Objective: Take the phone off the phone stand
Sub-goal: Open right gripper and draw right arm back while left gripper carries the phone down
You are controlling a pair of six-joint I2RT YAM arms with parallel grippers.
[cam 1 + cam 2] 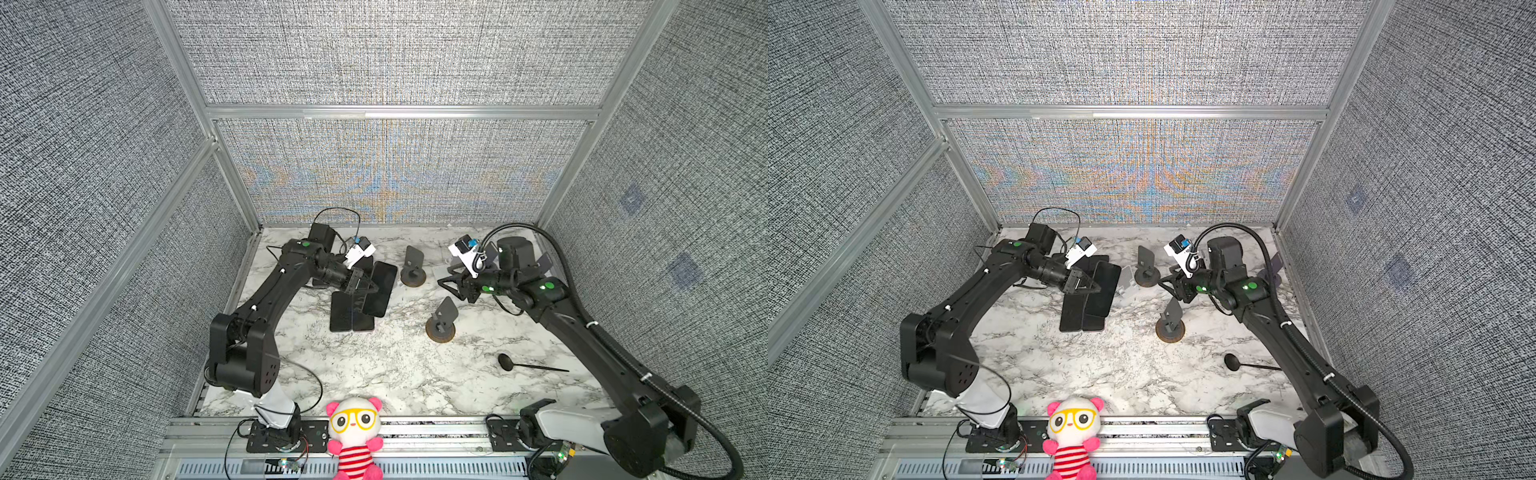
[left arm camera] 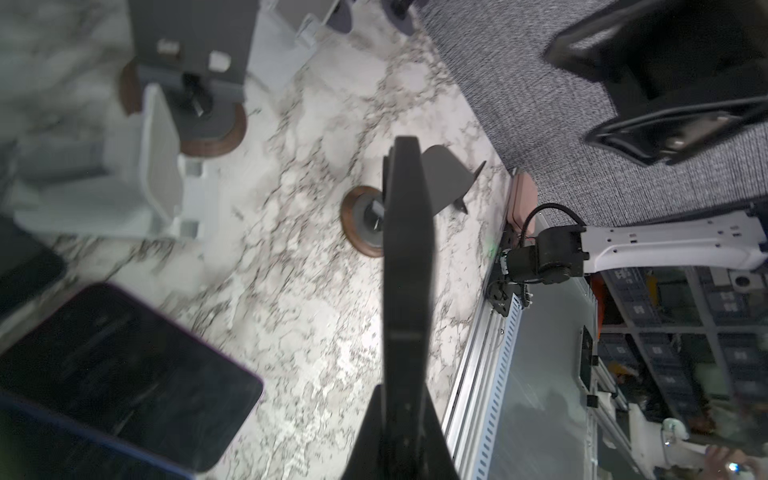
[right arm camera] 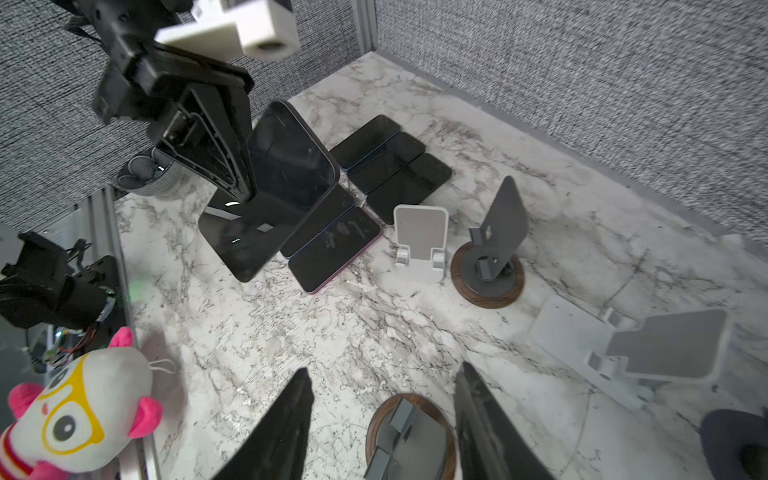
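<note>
My left gripper (image 3: 248, 189) clamps the black glass slab phone (image 3: 291, 166) edgewise, likely for laying flat; my right gripper (image 3: 384, 372) holds its jaws apart.

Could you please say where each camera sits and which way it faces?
Top views: high over the front rail, facing down toward the back wall; left arm and right arm show whole.
Left wrist: on the left arm, facing along the left gripper, shut on the phone, toward the right arm's base.
Right wrist: on the right arm, facing down past the open right gripper to the laid phones.
Shared: both wrist views show that phone.
</note>
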